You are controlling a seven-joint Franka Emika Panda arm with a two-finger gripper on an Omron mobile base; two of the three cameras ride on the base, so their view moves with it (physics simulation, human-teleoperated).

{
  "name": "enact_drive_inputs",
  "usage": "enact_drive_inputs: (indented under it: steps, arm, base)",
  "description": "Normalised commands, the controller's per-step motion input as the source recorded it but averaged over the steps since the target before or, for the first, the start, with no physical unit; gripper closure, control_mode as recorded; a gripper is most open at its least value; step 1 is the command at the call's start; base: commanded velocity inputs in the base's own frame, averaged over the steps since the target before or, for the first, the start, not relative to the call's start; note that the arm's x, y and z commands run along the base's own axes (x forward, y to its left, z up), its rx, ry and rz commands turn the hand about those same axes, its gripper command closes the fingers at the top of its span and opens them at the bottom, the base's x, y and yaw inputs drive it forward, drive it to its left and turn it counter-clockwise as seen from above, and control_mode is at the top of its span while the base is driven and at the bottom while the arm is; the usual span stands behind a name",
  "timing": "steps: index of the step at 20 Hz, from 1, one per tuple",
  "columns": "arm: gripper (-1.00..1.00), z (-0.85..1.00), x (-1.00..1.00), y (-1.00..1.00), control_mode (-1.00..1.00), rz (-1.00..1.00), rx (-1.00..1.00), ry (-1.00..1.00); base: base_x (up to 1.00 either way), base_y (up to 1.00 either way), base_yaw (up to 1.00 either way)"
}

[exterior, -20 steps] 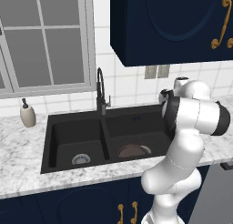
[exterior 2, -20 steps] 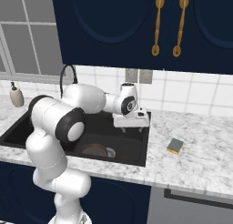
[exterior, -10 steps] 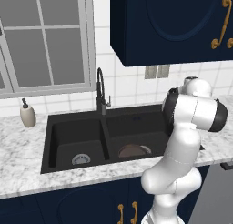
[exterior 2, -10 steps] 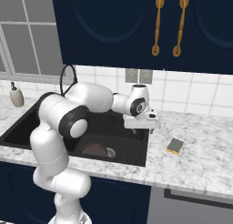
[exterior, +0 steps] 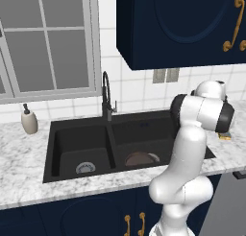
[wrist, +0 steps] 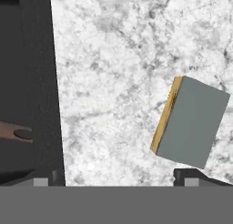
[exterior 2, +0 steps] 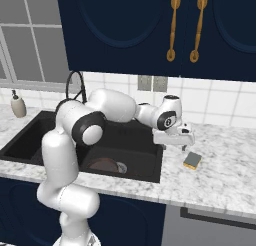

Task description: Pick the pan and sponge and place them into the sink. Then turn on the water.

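Marble bench (exterior 2: 220, 180): carries sponge, right of sink.
Sponge (exterior 2: 192, 160): flat on bench, just right of sink (exterior 2: 145, 162), green face up.
Pan (exterior 2: 103, 165): inside sink, right basin, over drain.
Claw (exterior 2: 173, 138): released, jaws wide, above bench between sink rim and sponge, holding nothing.
Faucet (exterior: 106, 95): behind sink divider.

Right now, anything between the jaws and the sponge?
Nothing visible. The gripper hangs open just above the marble counter, and the sponge lies bare on it below, slightly to one side. The sink edge is beside it.
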Motion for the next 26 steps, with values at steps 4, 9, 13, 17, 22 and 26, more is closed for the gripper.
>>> enact_drive_inputs:
  steps: [4, 9, 13, 17, 22, 26]
  arm:
    - [-1.00, 0.00, 0.00, -0.52, -1.00, -0.06, 0.00, 0.00]
    - [-1.00, -0.10, 0.00, -0.41, -1.00, -0.06, 0.00, 0.00]
    - [-1.00, -0.16, 0.00, -0.39, -1.00, -0.07, 0.00, 0.00]
    - [-1.00, -0.17, 0.00, -0.14, -1.00, -0.06, 0.00, 0.00]
    - [-1.00, -0.14, 0.00, 0.00, -1.00, -0.03, 0.00, 0.00]
    - [-1.00, -0.08, 0.00, 0.00, -1.00, -0.02, 0.00, 0.00]
  base:
    - [0.00, 0.00, 0.00]
    - [0.00, 0.00, 0.00]
    - [0.00, 0.00, 0.00]
    - [0.00, 0.00, 0.00]
    - [0.00, 0.00, 0.00]
    - [0.00, 0.00, 0.00]
